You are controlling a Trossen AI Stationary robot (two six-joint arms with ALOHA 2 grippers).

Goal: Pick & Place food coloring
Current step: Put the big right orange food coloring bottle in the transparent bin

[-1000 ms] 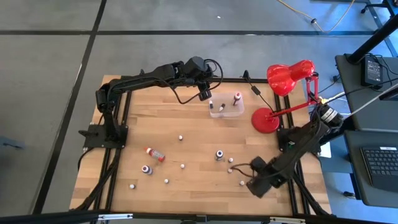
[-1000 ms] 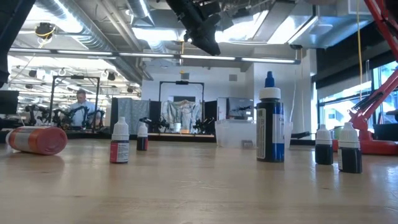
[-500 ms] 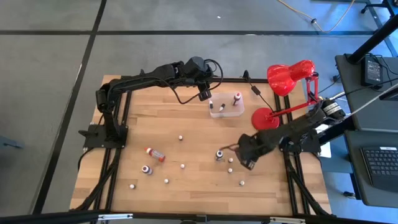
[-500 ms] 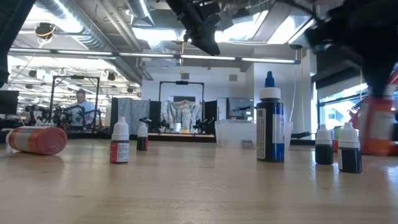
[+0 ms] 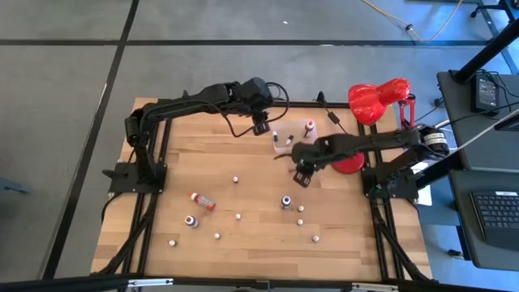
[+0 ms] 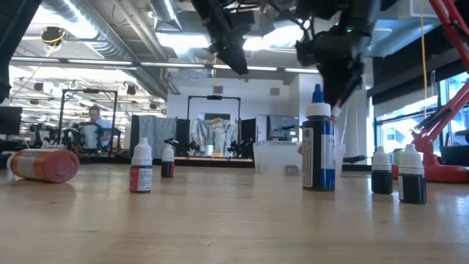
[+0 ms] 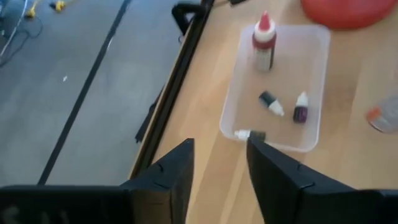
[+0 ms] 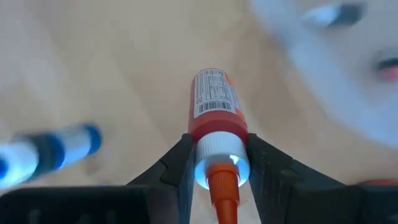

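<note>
Right gripper carries a red bottle beside the tub

The right gripper (image 8: 217, 163) has its two dark fingers (image 8: 175, 167) closed on the white neck of a red food coloring bottle (image 8: 216, 102), whose orange tip points back toward the wrist and whose labelled body sticks out ahead of the fingertips. Past the held bottle lies bare wood of the table (image 8: 99, 62), with a blurred blue-capped bottle (image 8: 50, 149) off to one side and the pale blur of the clear tub (image 8: 323, 56) off to the other. In the high view this gripper (image 5: 302, 172) hangs over the table just beside the tub (image 5: 293, 139), the right arm reaching in across the base of the red lamp (image 5: 350, 161).

The left gripper (image 7: 219, 165) has its fingers (image 7: 166, 180) apart with nothing between them. Just ahead of the fingertips sits the near edge of the tub (image 7: 249, 93), with a small dark bottle (image 7: 250, 134) lying at its near wall. Farther in are two small bottles (image 7: 271, 103) and, at the far end, a taller red-and-white bottle (image 7: 263, 43) standing upright. From above, the left gripper (image 5: 261, 123) hovers just beside the tub.

Out on the open wood more food coloring remains: a tall blue-capped bottle (image 6: 317, 139) upright, a red bottle on its side (image 6: 44, 165), and several small capped bottles (image 6: 141, 167) standing well apart. A person (image 6: 94, 126) is in the room beyond the table
</note>
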